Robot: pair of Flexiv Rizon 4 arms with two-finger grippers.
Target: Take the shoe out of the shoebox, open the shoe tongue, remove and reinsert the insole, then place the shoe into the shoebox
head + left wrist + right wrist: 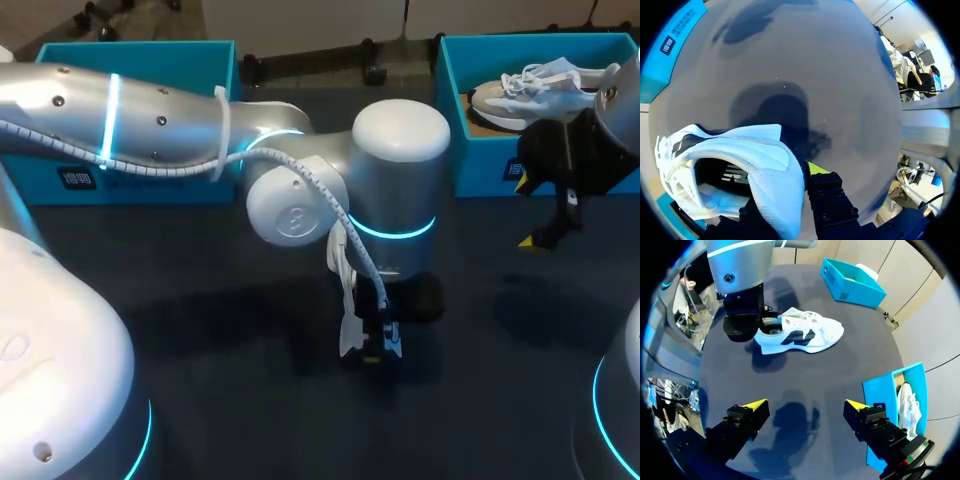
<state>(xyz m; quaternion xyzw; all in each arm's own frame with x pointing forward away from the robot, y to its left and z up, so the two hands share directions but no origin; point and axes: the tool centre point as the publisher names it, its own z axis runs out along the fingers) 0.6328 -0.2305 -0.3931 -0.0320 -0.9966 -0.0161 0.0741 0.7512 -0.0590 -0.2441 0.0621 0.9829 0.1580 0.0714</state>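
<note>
The shoe [805, 332] stands on its sole mid-table [855, 355], your left gripper [372, 345] clamped on its heel collar, one finger apparently inside. Your right gripper [805, 407] hangs wide open and empty over bare table, well apart from the shoe. Lift the shoe by its heel with the left and carry it, keeping the right still.

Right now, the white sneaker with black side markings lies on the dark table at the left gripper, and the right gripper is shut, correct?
Not quite. The right gripper is open, yellow tips wide apart, as the right wrist view shows. The white sneaker does lie on the dark table at the left gripper.
</note>
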